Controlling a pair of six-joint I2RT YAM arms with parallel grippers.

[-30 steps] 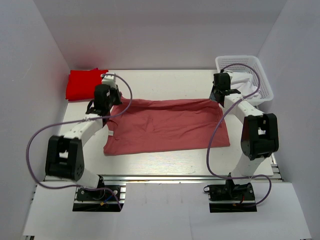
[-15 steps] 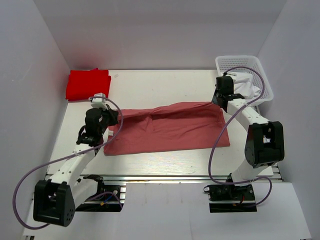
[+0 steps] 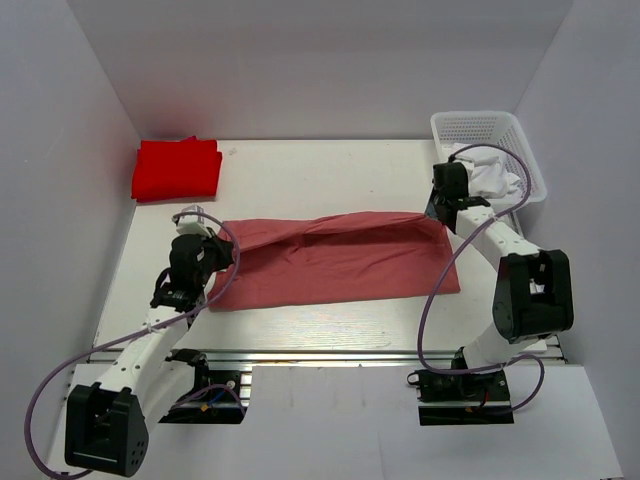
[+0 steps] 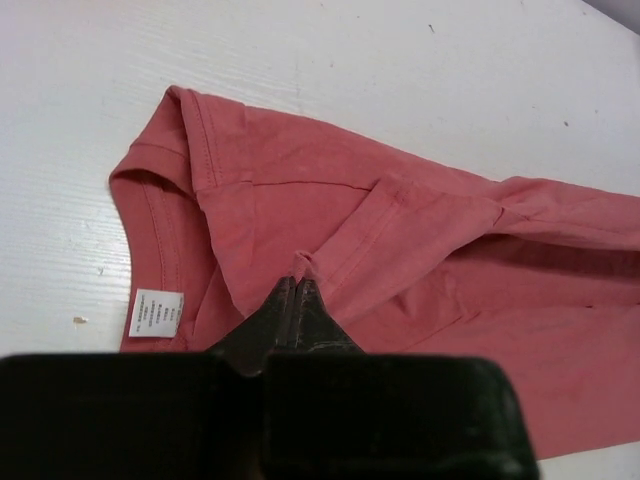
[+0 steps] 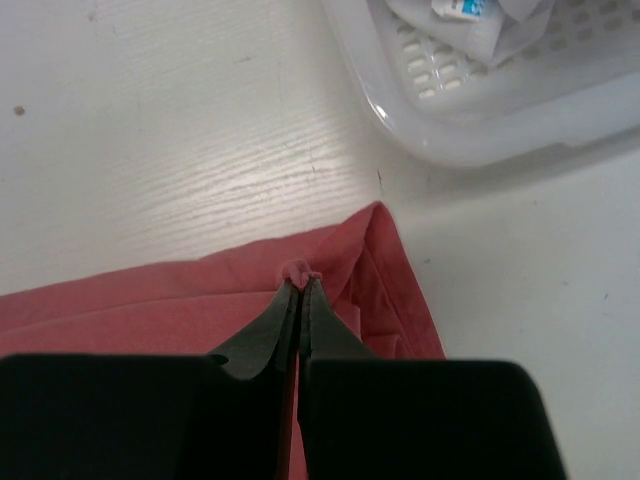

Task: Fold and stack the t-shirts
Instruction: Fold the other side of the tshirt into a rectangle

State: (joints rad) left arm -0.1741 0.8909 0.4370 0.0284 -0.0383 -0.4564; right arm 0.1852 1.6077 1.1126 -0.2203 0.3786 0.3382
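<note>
Two t-shirts and one container on the white wood-grain surface.

Labels: a small white tag is sewn inside the neck of the rose-pink t-shirt. Its print is too fine to read. A second tag with blue print shows among the contents of the basket, and it too cannot be read.

Container: a white mesh basket stands at the far right corner of the surface. It holds crumpled white cloth, and the right arm's cable arcs above it.

Task items: the rose-pink t-shirt lies across the middle of the surface as a long band running left to right, its collar at the left end. Its far edge is raised into a ridge between the two arms. The bright red t-shirt sits folded at the far left corner, well apart from the pink one.

The left end effector is closed, its tips pinching a small pucker of pink cloth along a seamed fold just right of the collar. The right end effector is likewise closed, pinching a nub of pink cloth at the shirt's far right corner, near the basket's near wall.
</note>
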